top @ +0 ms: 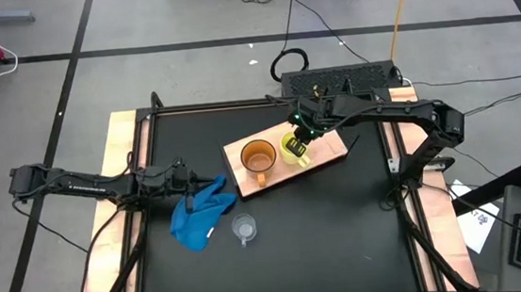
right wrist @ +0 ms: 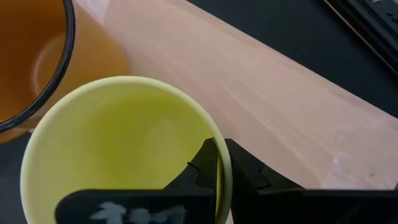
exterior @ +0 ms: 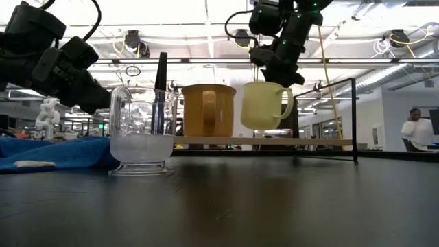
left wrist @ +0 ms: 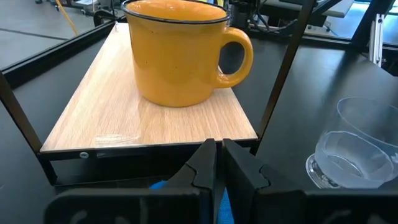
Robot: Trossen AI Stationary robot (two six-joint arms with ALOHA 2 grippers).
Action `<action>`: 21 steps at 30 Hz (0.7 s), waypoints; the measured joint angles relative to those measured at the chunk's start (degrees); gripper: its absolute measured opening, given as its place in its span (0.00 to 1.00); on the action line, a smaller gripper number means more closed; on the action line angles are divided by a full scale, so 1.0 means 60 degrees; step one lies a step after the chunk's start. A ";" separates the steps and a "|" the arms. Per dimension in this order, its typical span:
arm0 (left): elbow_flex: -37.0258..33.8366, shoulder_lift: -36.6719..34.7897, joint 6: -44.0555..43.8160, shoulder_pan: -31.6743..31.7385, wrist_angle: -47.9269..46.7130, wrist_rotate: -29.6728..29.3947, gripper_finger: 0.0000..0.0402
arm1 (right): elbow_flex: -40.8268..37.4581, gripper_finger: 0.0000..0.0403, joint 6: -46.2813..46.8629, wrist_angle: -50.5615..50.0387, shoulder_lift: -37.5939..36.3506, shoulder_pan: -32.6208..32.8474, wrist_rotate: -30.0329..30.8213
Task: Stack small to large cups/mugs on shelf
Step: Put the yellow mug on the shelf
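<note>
From where I stand the job looks roughly half done: the large orange-brown mug (top: 259, 156) sits upright on the light-wood shelf (top: 332, 151), toward its nine o'clock end, handle pointing to six o'clock; the right hand (top: 300, 133) has its fingers pinched shut on the rim of the yellow mug (top: 294, 148), which hangs just clear of the board, close beside the orange one on its three o'clock side, so I'd judge it not yet set down; the small clear plastic cup (top: 243, 227) stands untouched on the black table (top: 345, 243), at about six o'clock from the shelf and just beside the crumpled blue cloth (top: 200, 213); the left hand (top: 184, 178) waits low over the table at nine o'clock of the shelf, fingers nearly closed and holding nothing; what remains, I reckon, is placing the yellow mug and bringing up the clear cup; no brand, label or writing is readable on any of the mugs, the cup or the board.
</note>
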 joint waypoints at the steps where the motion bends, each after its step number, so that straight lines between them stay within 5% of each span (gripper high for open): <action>1: 0.0000 0.0001 0.0000 0.0000 0.0003 0.0000 0.08 | 0.0000 0.01 0.0069 0.0006 0.0000 0.0000 0.0010; 21: 0.0000 0.0001 0.0260 0.0000 -0.0065 0.0011 0.08 | 0.0000 0.01 0.0774 -0.0341 0.0071 0.0000 0.0141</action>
